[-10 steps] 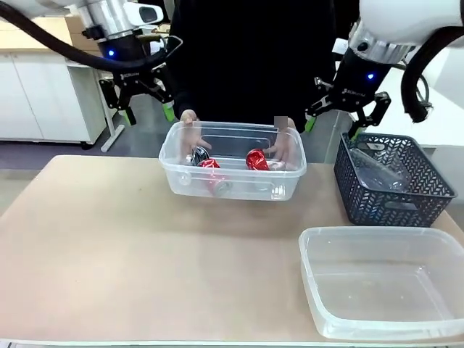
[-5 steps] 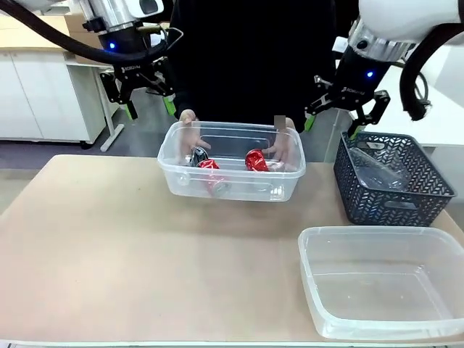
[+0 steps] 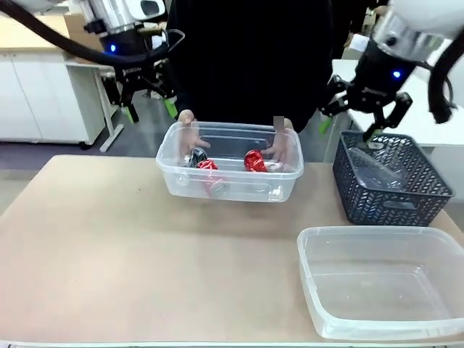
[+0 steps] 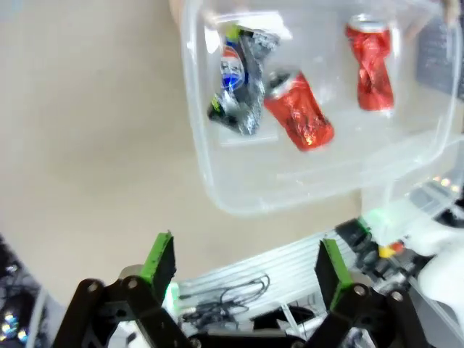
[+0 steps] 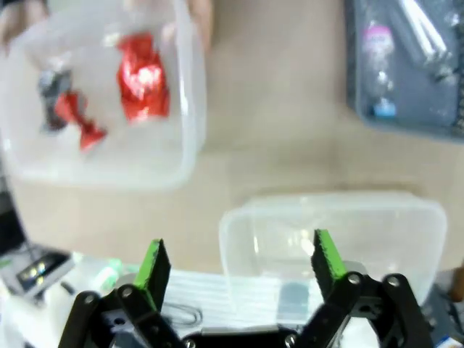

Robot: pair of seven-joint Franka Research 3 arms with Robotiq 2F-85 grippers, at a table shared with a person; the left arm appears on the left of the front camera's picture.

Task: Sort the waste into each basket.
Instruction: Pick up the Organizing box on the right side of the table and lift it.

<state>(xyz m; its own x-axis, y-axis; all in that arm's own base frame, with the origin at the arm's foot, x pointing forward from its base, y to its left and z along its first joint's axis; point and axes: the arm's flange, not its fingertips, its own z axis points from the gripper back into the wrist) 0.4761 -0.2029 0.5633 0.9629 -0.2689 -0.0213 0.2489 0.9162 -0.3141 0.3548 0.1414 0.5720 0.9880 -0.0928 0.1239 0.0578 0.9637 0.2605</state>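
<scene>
A person's hands [image 3: 188, 118] hold a clear tub [image 3: 168, 171] at the far middle of the table. In it lie crushed red cans [image 3: 255, 159] and a dark crushed can [image 3: 197, 154]. In the left wrist view the same tub [image 4: 210, 174] holds two red cans [image 4: 301, 110] and a blue-and-silver one [image 4: 239, 72]. Clear bottles [image 3: 377, 171] lie in the dark grey lattice basket [image 3: 384, 209] at the right. My left gripper [image 3: 150, 111] hangs open above the tub's far left corner. My right gripper [image 3: 346, 129] is open in the air between the tub and the basket.
An empty clear tub [image 3: 308, 270] stands at the front right, also in the right wrist view as the clear tub [image 5: 239, 217] below the basket [image 5: 362, 109]. The tan tabletop [image 3: 94, 246] is bare at the left and front. The person stands close behind the held tub.
My right gripper has moved right and slightly up, toward the grey basket. My left gripper has risen a little. The held tub has shifted slightly left.
</scene>
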